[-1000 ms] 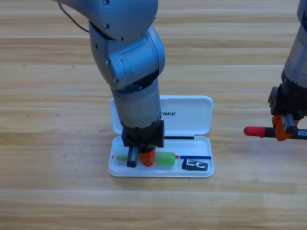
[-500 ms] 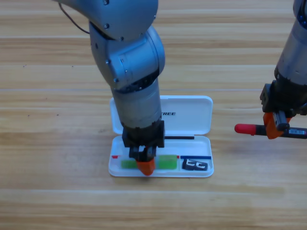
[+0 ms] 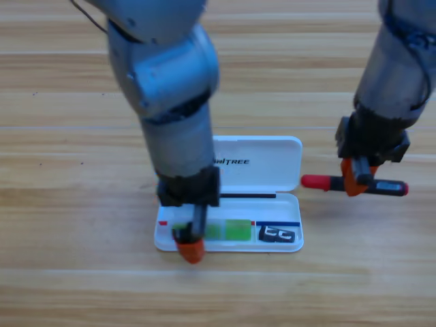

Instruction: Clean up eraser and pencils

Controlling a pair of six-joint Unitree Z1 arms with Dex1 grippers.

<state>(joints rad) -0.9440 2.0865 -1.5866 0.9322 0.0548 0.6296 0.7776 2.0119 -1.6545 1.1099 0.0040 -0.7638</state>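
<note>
- Hanging over the front-left edge of the white case [image 3: 286, 158], the left gripper [image 3: 189, 245] points down with its orange tips just past the rim; I cannot tell how far its jaws stand apart, and it seems to have nothing in hold
- Under and beside it, the green pencil [image 3: 237, 229] lies flat in the tray of the case, its long axis running left to right along the tray, its left part hidden by the gripper
- To its right, in the same tray, the eraser [image 3: 276, 234] sits at the right end, white marks up, just beside the green pencil
- Further right, outside the case, the right gripper [image 3: 355, 178] hangs above the tabletop [image 3: 68, 286] and is closed on the black pen [image 3: 354, 183] near its middle
- The pen lies level, long axis left to right, red cap toward the case and near its right edge, black tail pointing away to the right
- As I judge it, two of three things are put away; the pen is left to be brought over and laid in the tray, and the lid is open
</note>
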